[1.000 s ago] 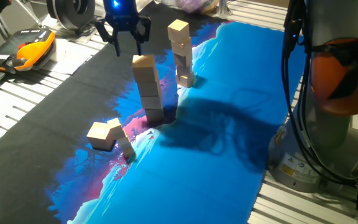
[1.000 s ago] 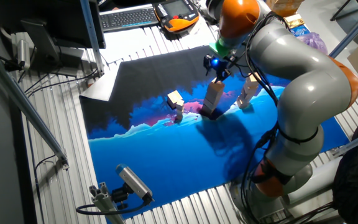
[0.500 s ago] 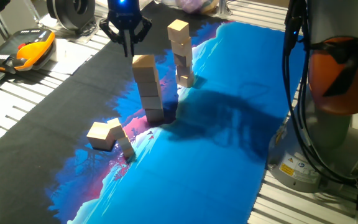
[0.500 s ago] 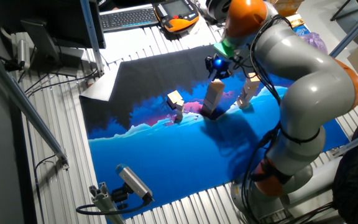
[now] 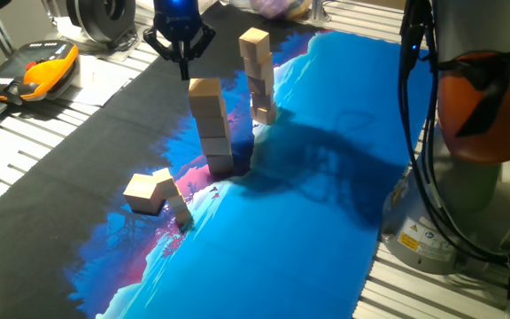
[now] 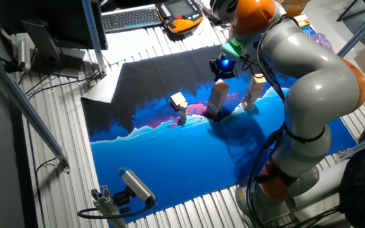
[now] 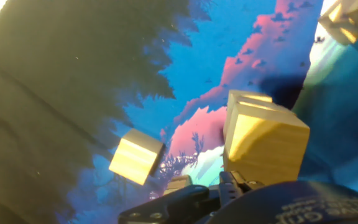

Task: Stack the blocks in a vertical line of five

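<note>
From one fixed view, on the blue and black mat (image 5: 326, 177) covering the bench (image 5: 34, 133), 2 towers of blocks stand near each other. The nearer tower (image 5: 211, 126) looks 4 blocks high, though I can't count the seams with certainty; the farther tower (image 5: 257, 75) looks about 5 and leans a little. 1 loose block lies beside a short stack of small blocks (image 5: 151, 191) toward the near left of the mat. The end effector (image 5: 182, 60) hangs above and just behind the nearer tower, its fingers drawn together to a point with nothing between them. An orange-and-black handset (image 5: 34, 69) lies off the mat at the far left.

From the other fixed view, the arm (image 6: 303, 76) bends over the mat and the end effector (image 6: 222, 68) sits right over the nearer tower (image 6: 217, 101), with the second tower (image 6: 253, 92) to its right and the loose block and short stack to its left. Block counts are too small to read here.

From the hand view, the closed fingertips (image 7: 229, 183) show at the bottom edge, empty. The top block of the near tower (image 7: 263, 137) fills the right side, and 1 loose block (image 7: 137, 157) lies lower on the mat to the left.

My judgement: the nearer tower has not reached 5 yet, so at least 1 more block, probably a loose one, has to be picked up and set on top.
</note>
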